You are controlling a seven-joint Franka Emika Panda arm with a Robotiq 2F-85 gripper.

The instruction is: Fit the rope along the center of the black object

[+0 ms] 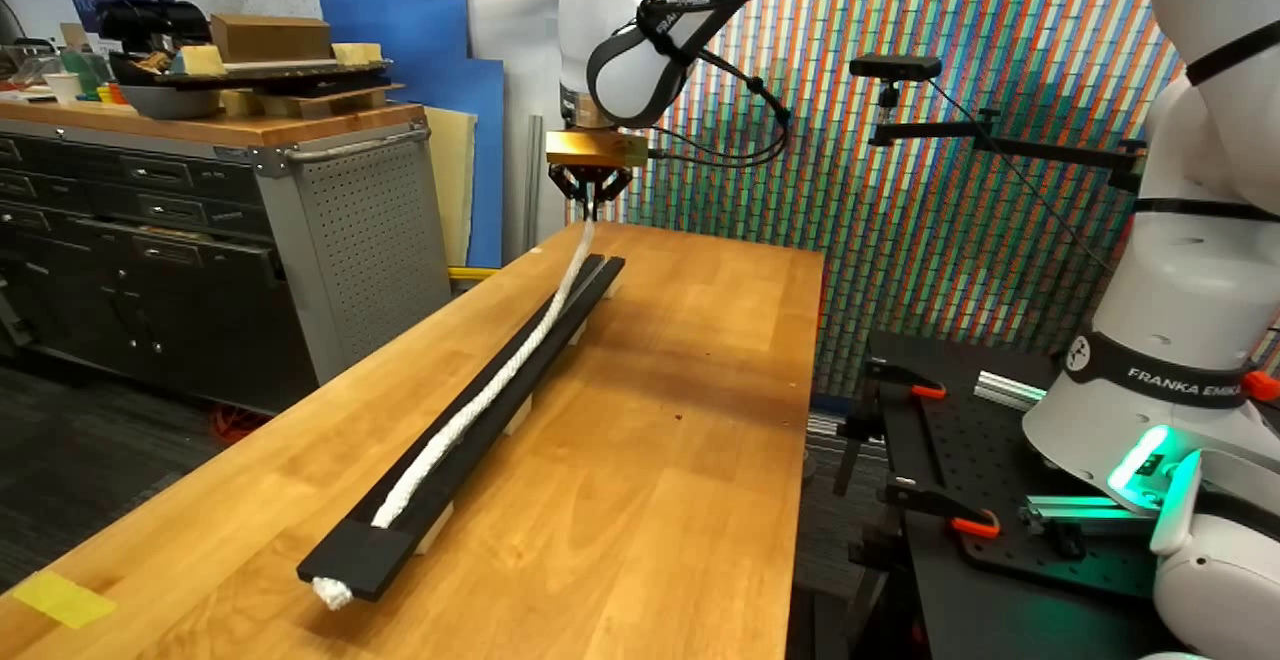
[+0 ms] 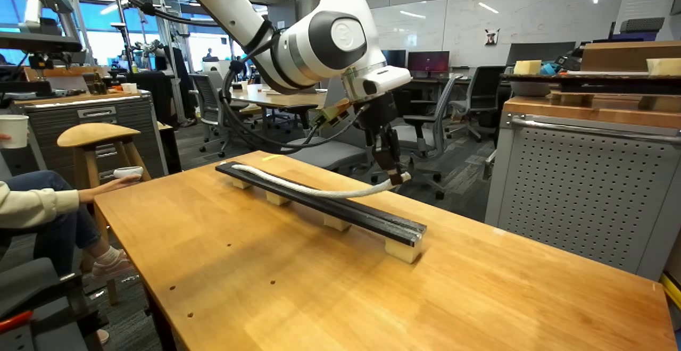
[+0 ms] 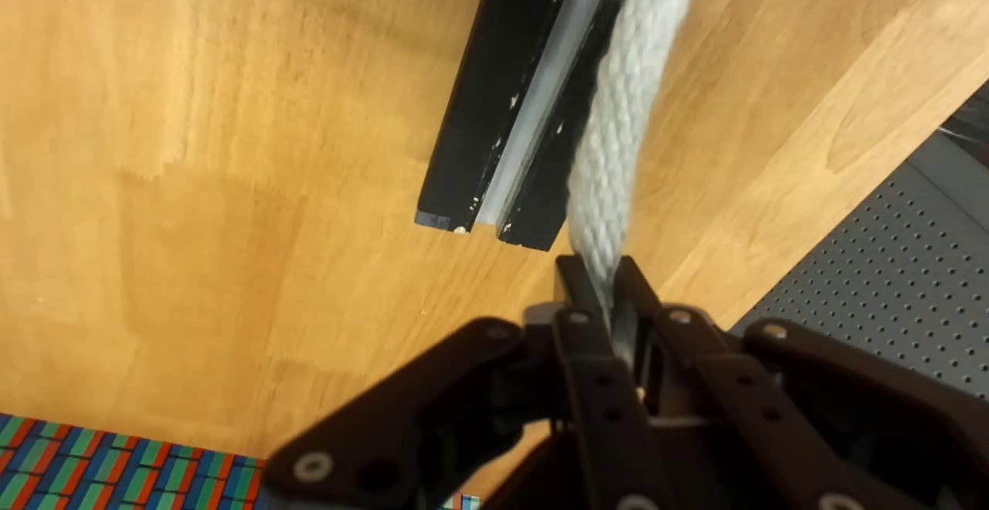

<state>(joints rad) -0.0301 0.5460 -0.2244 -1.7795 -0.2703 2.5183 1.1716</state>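
Wrist view: white rope (image 3: 622, 108), presumably light, soft, limp, best held near its free end, with gripper (image 3: 599, 269) pinched round it, toward tabletop (image 3: 270, 263) edge beside cabinet (image 3: 873, 286).

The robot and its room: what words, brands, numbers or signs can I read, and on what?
"FRANKA EMIKA": black band on the robot's base.
"EMIKA": arm; preceding word partly hidden.
Round emblem: same band, details too small.
Unreadable: lettering on the navy panel; any writing on the whiteboard.
Legible numbers: none.
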